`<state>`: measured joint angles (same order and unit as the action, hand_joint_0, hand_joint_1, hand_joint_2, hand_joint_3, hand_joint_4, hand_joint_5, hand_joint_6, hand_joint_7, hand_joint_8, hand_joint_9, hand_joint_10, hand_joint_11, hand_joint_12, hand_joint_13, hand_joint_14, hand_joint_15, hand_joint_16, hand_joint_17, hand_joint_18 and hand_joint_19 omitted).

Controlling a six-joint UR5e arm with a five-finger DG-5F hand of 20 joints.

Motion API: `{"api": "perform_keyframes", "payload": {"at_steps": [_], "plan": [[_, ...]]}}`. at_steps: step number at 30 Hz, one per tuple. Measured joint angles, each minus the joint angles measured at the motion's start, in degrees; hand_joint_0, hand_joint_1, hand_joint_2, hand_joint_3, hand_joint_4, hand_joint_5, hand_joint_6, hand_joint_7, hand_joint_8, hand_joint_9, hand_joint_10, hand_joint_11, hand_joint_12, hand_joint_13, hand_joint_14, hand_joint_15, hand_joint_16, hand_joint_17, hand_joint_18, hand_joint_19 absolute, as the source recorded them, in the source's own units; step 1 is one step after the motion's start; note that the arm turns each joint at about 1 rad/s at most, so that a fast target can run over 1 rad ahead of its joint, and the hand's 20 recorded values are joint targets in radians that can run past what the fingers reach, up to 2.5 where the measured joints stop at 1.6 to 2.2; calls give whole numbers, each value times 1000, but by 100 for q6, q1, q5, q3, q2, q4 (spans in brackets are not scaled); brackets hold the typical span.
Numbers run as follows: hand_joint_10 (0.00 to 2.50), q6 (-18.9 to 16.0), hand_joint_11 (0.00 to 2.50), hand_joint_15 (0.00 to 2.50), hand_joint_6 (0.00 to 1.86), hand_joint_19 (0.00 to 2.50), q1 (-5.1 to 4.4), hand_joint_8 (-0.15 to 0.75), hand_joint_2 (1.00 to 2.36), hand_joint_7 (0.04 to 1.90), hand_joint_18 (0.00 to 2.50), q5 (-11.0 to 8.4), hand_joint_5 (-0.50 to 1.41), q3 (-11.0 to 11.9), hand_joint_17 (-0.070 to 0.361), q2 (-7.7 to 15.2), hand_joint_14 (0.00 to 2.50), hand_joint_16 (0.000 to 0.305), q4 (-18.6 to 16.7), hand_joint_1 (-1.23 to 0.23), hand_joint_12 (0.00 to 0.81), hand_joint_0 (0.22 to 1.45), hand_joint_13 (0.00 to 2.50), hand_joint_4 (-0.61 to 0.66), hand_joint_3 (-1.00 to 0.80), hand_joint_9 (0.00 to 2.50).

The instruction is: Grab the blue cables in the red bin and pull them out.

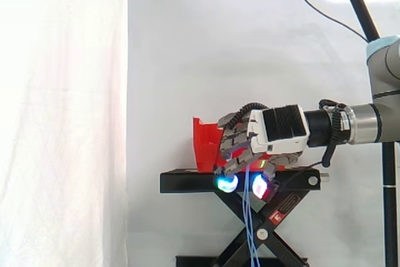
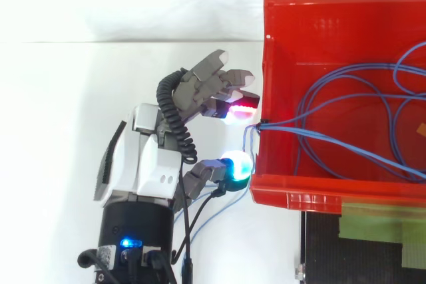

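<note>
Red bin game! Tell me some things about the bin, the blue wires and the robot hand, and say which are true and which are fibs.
1. The bin is red. True.
2. All the blue cables lie inside the bin. False: some run over its wall and hang down past the stand.
3. The hand is outside the bin. True.
4. The stand is white. False: it is black.

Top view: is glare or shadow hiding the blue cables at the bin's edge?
Top view: no; the hand's red glow tints the red bin's wall, yet the blue cables show plainly. Side view: they hang thin against the black stand.
</note>
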<state>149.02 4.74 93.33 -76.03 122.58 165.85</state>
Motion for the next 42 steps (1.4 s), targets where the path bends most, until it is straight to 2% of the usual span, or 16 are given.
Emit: {"api": "perform_keyframes", "payload": {"at_steps": [20, 28, 35, 37, 38, 42], "plan": [[24, 70, 1020, 527, 7, 439, 33, 207, 1000, 715, 384, 25, 790, 22, 97, 2, 21, 43, -149, -1009, 338, 748, 547, -54, -1000, 682], [23, 111, 1024, 525, 0, 438, 42, 207, 1000, 835, 389, 44, 851, 34, 97, 2, 21, 43, -159, -1008, 337, 748, 553, -62, -1000, 709], [23, 123, 1016, 534, 140, 444, 44, 204, 1000, 818, 393, 52, 858, 36, 96, 2, 21, 43, -145, -1000, 334, 748, 563, -68, -1000, 717], [24, 130, 1019, 531, 135, 445, 45, 206, 1000, 814, 396, 53, 860, 36, 96, 2, 19, 43, -143, -996, 333, 747, 566, -58, -1000, 717], [23, 132, 1023, 532, 27, 445, 45, 205, 1000, 841, 395, 53, 880, 36, 96, 2, 19, 43, -143, -994, 334, 748, 565, -50, -1000, 718], [25, 138, 1016, 533, 8, 444, 45, 204, 1000, 726, 392, 53, 835, 36, 97, 2, 21, 43, -142, -992, 336, 739, 561, -29, -1000, 707]]}}
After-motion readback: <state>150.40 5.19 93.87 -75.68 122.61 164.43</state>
